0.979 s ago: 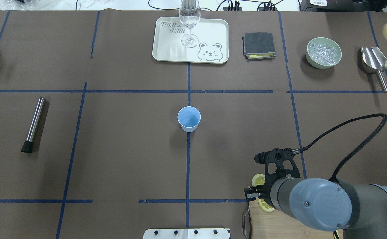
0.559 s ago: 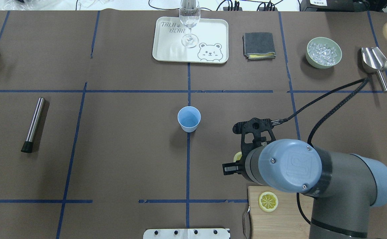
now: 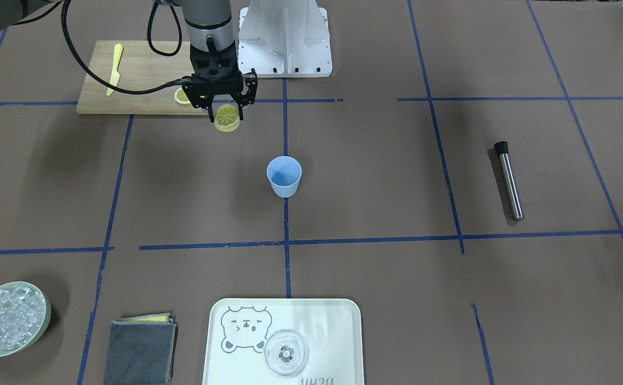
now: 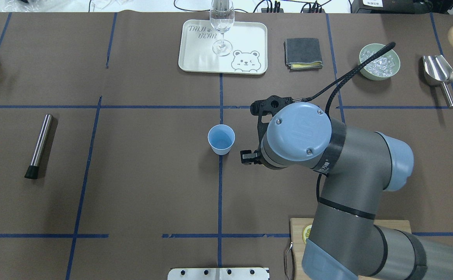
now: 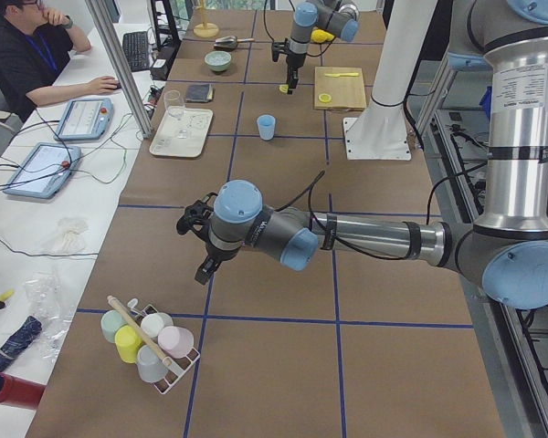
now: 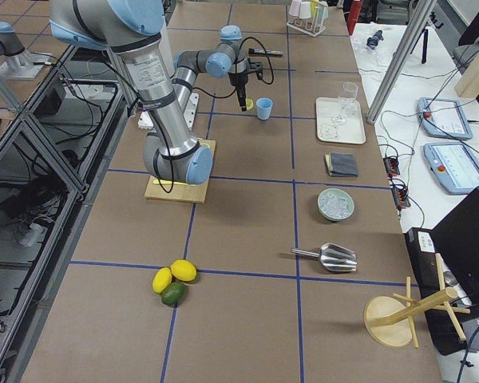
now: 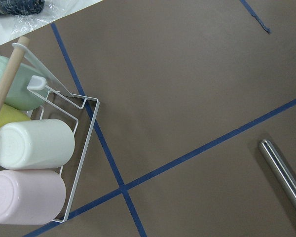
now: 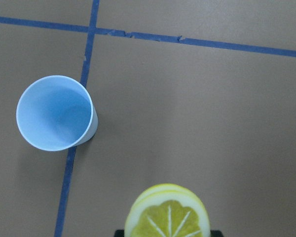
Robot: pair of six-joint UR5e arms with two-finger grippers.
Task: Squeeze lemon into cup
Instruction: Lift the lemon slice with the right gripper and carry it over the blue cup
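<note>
A robotics lab: blue tape gridlines [image 4: 35,106] on a brown-papered table [image 4: 148,175], aluminium frame posts [image 5: 121,68], and a person [image 5: 27,55] at upper left beside control tablets [image 5: 80,119].

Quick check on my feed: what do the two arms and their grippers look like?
Both arms are grey tubes with light blue joint caps: the right arm, the left arm. The right gripper is black, two-fingered, on an open-frame black mount, with a black braided cable running from it. The left gripper looks black too.
</note>
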